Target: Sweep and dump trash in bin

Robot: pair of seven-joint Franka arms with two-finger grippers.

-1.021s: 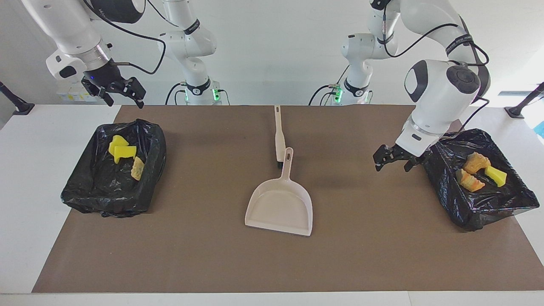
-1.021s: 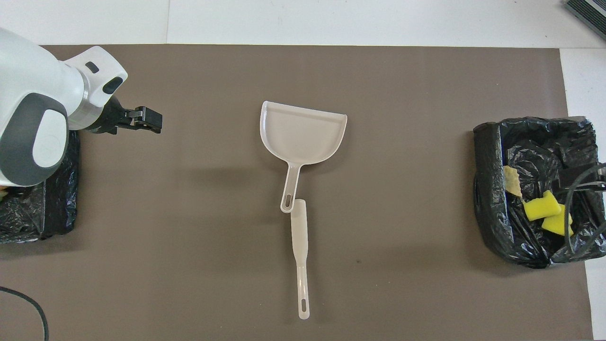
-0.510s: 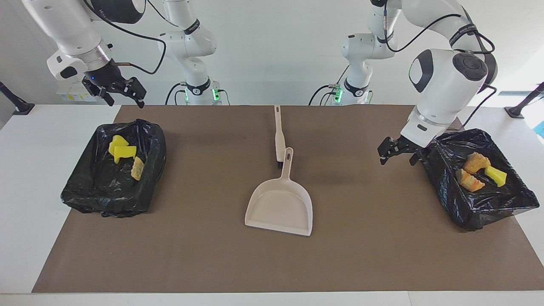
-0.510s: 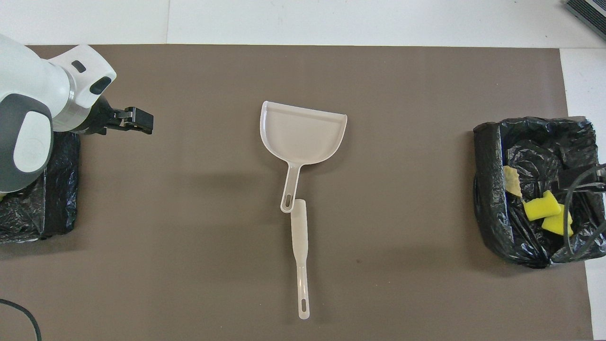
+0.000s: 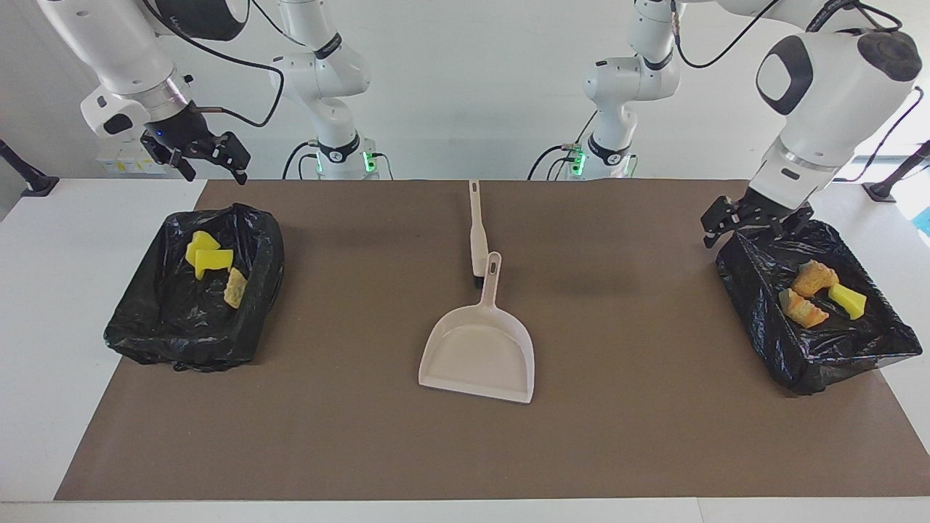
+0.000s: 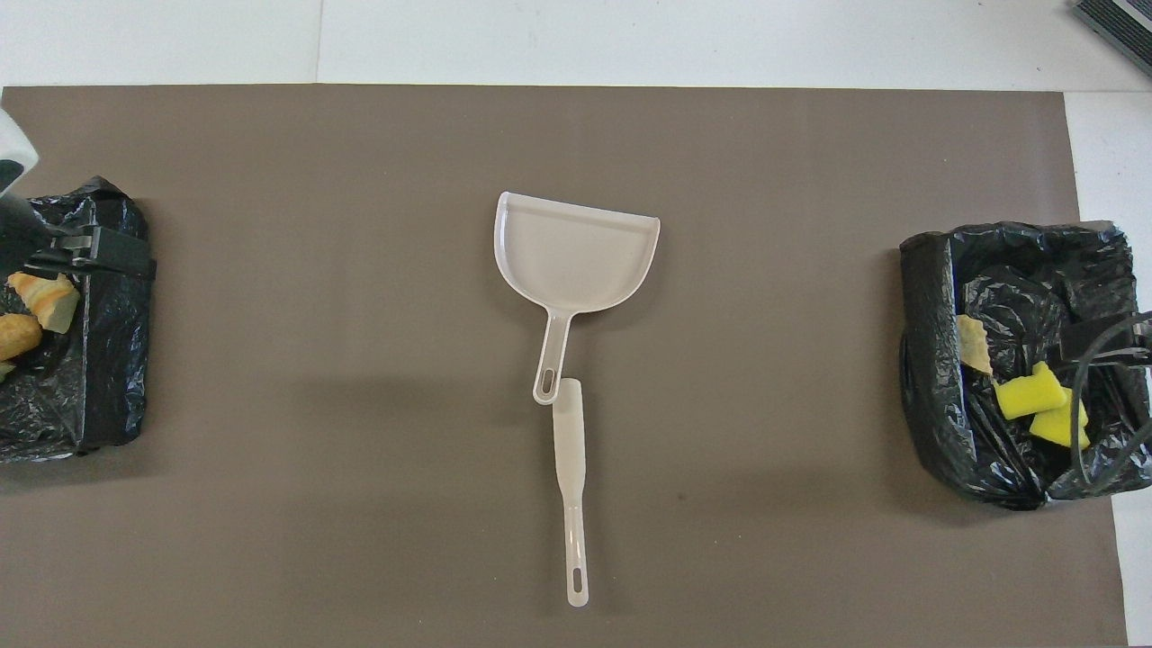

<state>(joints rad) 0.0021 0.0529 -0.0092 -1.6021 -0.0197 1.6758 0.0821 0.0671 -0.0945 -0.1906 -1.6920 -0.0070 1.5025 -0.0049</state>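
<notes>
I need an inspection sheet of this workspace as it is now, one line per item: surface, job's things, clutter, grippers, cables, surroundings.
Surface: brown mat on a white table; no trash lies on it.
Job's things: dustpan empty at mid-mat; brush nearer the robots, its head at the pan's handle. Two bins lined with black bags: right arm's end holds yellow sponge pieces; left arm's end holds bread bits and a sponge piece.
Clutter: nothing seen.
Grippers: left gripper open, empty, over its bin's rim; right gripper open, empty, raised above its bin.
Cables: black cables along both arms.
Surroundings: white wall.
</notes>
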